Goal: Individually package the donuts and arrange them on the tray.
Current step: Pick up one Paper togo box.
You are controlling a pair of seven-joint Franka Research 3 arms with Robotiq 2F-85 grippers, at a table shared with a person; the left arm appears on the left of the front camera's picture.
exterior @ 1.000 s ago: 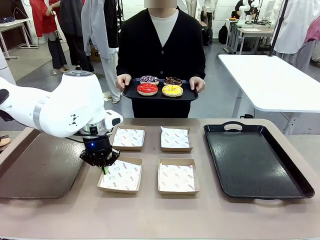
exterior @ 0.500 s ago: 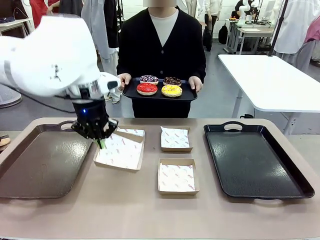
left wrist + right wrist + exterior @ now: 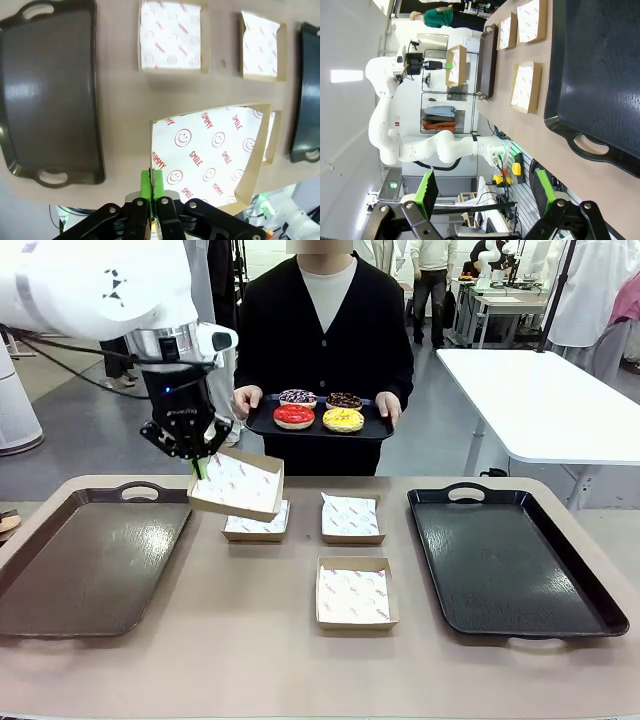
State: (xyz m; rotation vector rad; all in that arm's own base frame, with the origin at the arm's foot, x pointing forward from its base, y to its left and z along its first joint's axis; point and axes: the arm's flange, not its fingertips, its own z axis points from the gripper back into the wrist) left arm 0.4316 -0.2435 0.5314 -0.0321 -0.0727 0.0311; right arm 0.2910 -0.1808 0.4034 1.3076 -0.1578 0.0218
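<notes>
A person at the far side holds a small black tray (image 3: 262, 425) bearing the donuts: red (image 3: 294, 416), yellow (image 3: 344, 420), purple-white sprinkled (image 3: 298, 398) and chocolate (image 3: 346, 400). My left gripper (image 3: 198, 466) (image 3: 154, 183) is shut on the edge of a paper-lined cardboard box (image 3: 240, 485) (image 3: 210, 155), which hangs tilted above the table's near left, below the donuts. My right gripper (image 3: 485, 189) stands open with nothing between its fingers, back from the near end of the large black tray (image 3: 600, 75) (image 3: 515, 560).
Three more lined boxes rest on the table: one (image 3: 256, 524) partly behind the lifted box, one (image 3: 351, 517) beside it, one (image 3: 356, 591) nearer me. A second large dark tray (image 3: 90, 560) lies at the left. The white left arm (image 3: 100, 285) reaches high over it.
The left gripper has lifted the box off the table's near left and carried it almost straight up. The person and the other boxes have stayed put.
</notes>
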